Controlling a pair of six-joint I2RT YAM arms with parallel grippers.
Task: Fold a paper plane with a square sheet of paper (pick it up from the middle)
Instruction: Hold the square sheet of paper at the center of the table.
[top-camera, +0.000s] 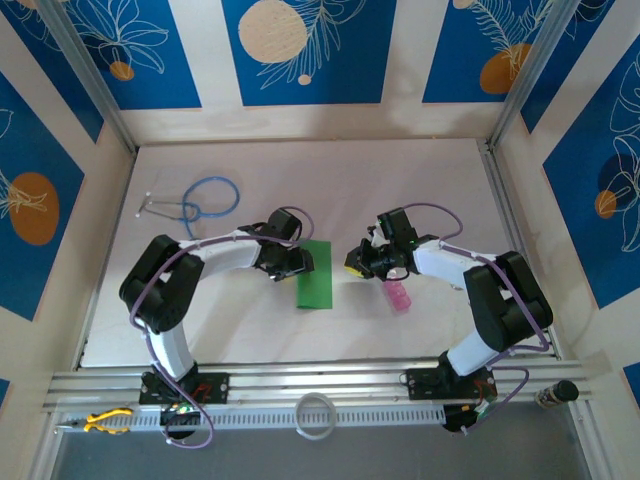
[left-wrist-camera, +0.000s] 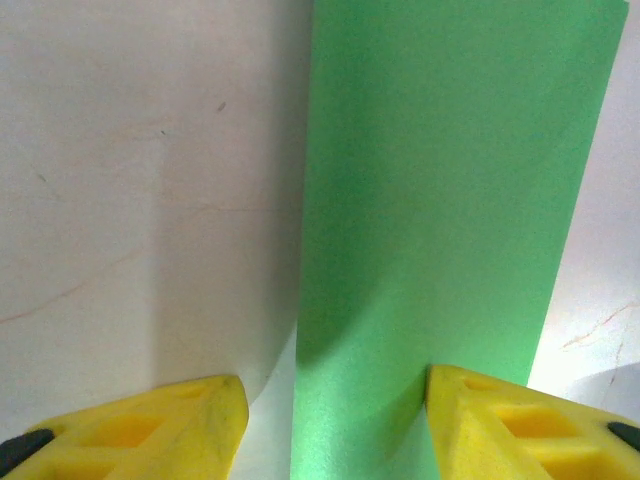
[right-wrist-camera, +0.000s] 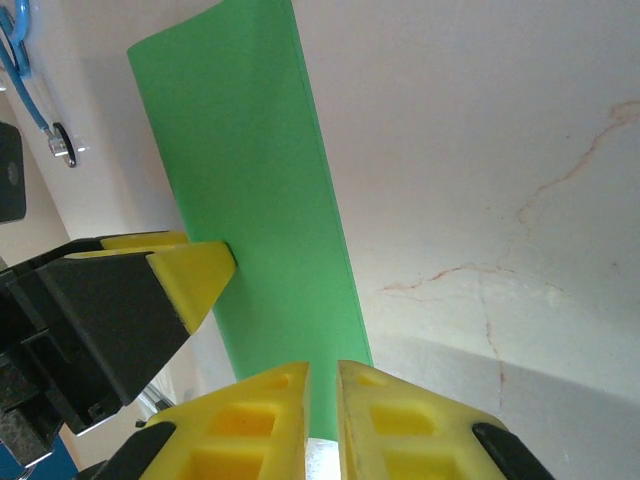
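Observation:
The square sheet of paper (top-camera: 315, 275) lies flat mid-table as a narrow bright-green rectangle, folded in half lengthwise. My left gripper (top-camera: 298, 262) is at its left long edge, low and open. In the left wrist view the left gripper (left-wrist-camera: 335, 440) has one yellow finger (left-wrist-camera: 180, 430) over bare table and the other over the paper (left-wrist-camera: 450, 200). My right gripper (top-camera: 352, 266) sits just off the paper's right edge. In the right wrist view the right gripper (right-wrist-camera: 322, 400) is shut to a thin slit with nothing in it, and the paper (right-wrist-camera: 260, 200) lies beyond its tips.
A small pink bottle (top-camera: 398, 296) lies under the right arm's forearm. A blue-tubed stethoscope (top-camera: 205, 195) rests at the back left. A white ring (top-camera: 315, 415) and yellow-handled pliers (top-camera: 105, 422) sit on the front rail. Walls enclose the table on three sides.

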